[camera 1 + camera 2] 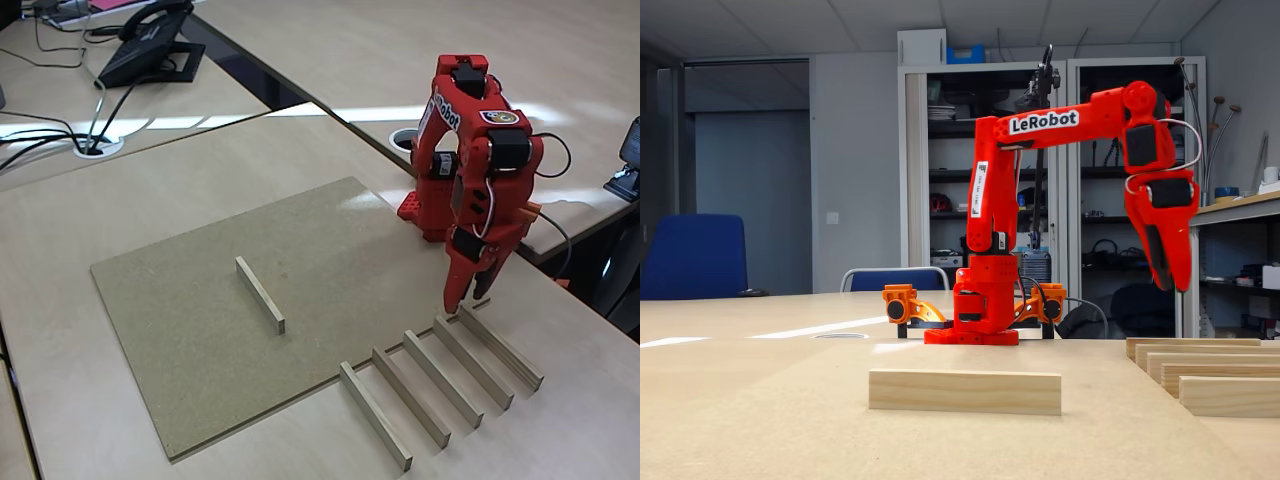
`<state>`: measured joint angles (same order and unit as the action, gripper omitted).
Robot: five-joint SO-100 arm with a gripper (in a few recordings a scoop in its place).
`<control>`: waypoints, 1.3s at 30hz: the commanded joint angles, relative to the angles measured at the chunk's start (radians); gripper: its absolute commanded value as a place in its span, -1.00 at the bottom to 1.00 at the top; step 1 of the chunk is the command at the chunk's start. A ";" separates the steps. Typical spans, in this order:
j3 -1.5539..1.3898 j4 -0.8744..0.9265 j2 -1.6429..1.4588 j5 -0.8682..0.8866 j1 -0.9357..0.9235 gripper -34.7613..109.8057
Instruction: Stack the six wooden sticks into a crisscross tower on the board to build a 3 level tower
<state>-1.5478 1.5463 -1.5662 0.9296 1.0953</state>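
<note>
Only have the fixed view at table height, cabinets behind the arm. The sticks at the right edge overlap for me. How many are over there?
Observer: Five sticks, lying parallel in a row with gaps between them.
Operator: On the board?
Observer: No. The row lies on the desk, just off the edge of the board. Only the lone stick is on the board, near its middle.
Operator: Where is the end effector along that row?
Observer: The end effector points down over the upper ends of the two rightmost sticks in a fixed view.
</note>
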 commanded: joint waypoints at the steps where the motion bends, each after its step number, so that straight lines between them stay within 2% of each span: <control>1: -0.029 -0.032 -0.043 0.044 0.054 -0.21; 15: -0.239 -0.262 -0.060 0.163 0.172 -0.23; 39: -0.302 -0.463 0.054 0.218 0.212 -0.24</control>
<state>-1.8331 1.0937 -1.5048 1.1290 1.2855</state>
